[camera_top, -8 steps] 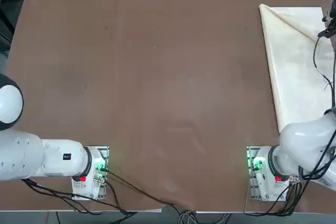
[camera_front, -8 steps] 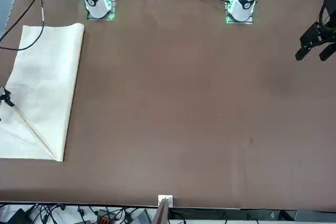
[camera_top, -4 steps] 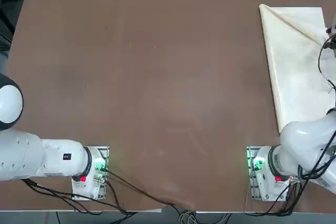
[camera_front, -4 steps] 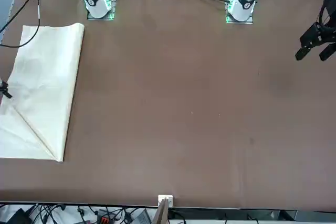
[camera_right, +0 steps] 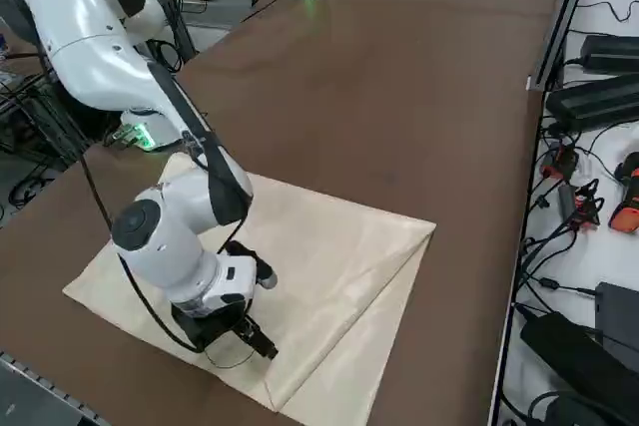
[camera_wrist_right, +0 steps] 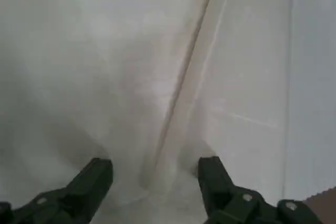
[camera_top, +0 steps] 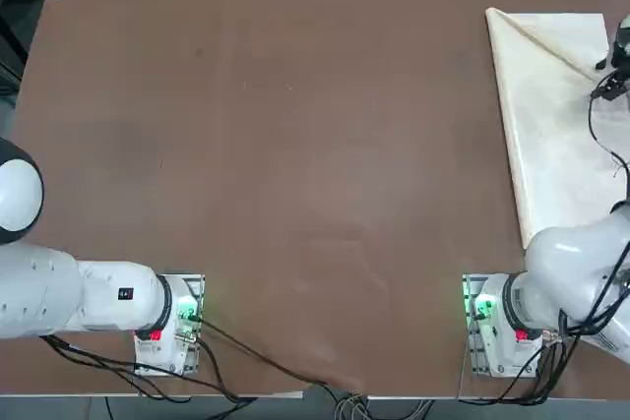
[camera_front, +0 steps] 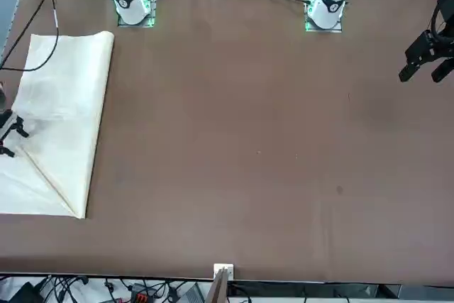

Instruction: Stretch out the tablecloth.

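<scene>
The landmark is the tablecloth (camera_right: 310, 276). It is a cream-white fabric and it lies flat, folded over itself, on the brown table (camera_top: 276, 145), at the right part of this table, beyond the base of the working right arm (camera_top: 581, 277). The right gripper (camera_wrist_right: 155, 177) is over the tablecloth, and its two fingers are spread well apart, one on each side of a long raised fold edge (camera_wrist_right: 184, 77). Between the fingers nothing is gripped. Whether the fingertips touch the fabric, I cannot tell. This fold edge runs diagonally across the tablecloth, toward the tablecloth's far corner. A black cable (camera_right: 130, 276) of the right arm hangs in a loop above the tablecloth.
</scene>
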